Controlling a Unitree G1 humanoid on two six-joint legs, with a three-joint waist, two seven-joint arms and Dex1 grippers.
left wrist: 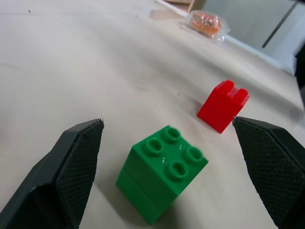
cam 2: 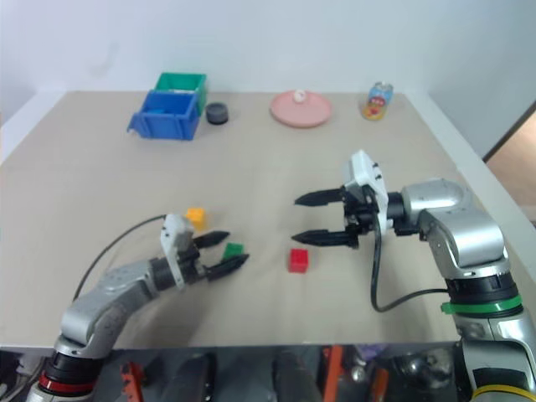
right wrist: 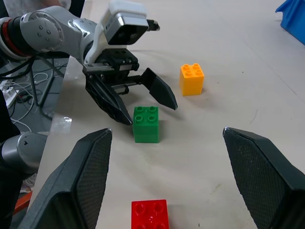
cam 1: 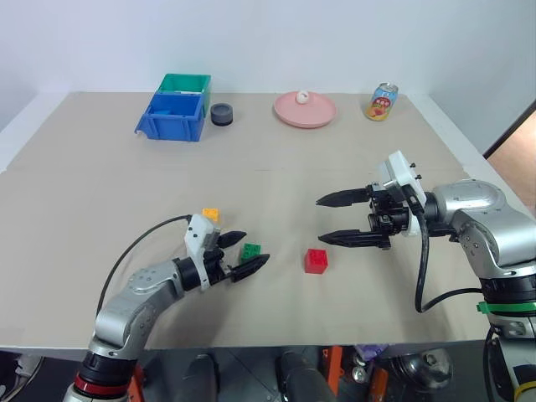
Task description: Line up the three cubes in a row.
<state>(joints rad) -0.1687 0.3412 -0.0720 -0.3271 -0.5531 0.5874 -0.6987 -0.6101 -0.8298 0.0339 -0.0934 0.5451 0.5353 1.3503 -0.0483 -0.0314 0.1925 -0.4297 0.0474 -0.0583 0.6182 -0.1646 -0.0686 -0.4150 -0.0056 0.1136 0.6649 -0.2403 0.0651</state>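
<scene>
Placement under way: left gripper [cam 1: 236, 253] spread wide around small green studded plastic block [cam 1: 249, 251], standing free between yellow block [cam 1: 211, 215] and red block [cam 1: 316, 260]. Right gripper [cam 1: 352, 219] hovering wide, empty. Next, by the look: moving the left gripper to the yellow block.

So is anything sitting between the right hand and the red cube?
Nothing visible. The open right hand hovers just beyond the red cube, with bare table between them; the green cube sits off toward the left hand.
</scene>
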